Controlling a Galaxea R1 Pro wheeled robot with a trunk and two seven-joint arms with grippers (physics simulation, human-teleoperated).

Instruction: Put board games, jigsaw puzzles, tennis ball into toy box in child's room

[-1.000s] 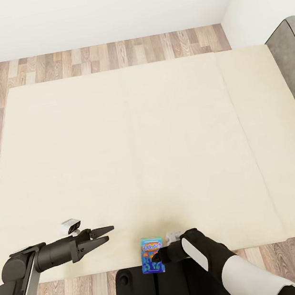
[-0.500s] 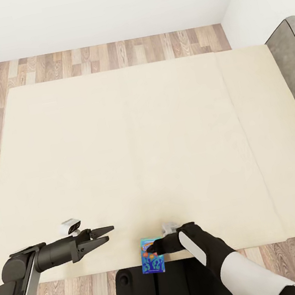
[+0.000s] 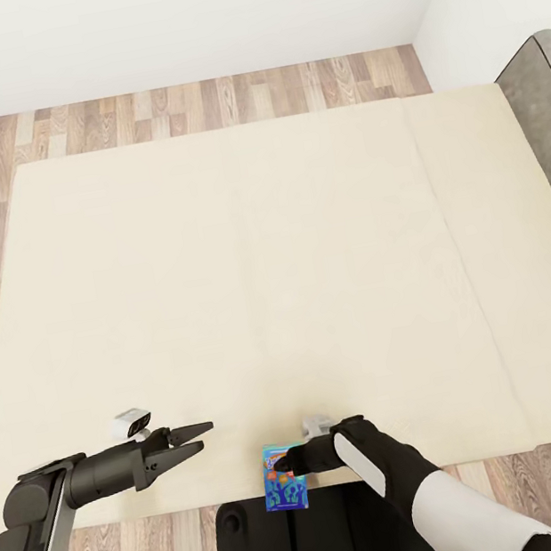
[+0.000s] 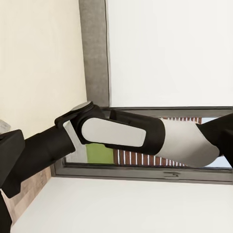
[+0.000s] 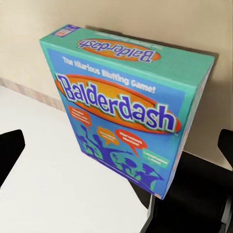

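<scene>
Over the past second the right gripper (image 3: 289,465) has slid a little left and away from the bed's (image 3: 249,280) near edge, so its dark fingers (image 3: 295,463) now cover more of the blue Balderdash board game (image 3: 285,488). The small white camera block on that wrist has shifted up and left with it.

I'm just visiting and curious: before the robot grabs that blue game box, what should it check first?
1. Game box in view, at the bed's near edge: ok.
2. Box lies between the right gripper fingers: ok in the right wrist view.
3. Right gripper closed on the box: not ok, it looks open.
4. Left gripper away from the box: ok.
5. Box fully resting on the bed: cannot tell, it overhangs the edge.
</scene>
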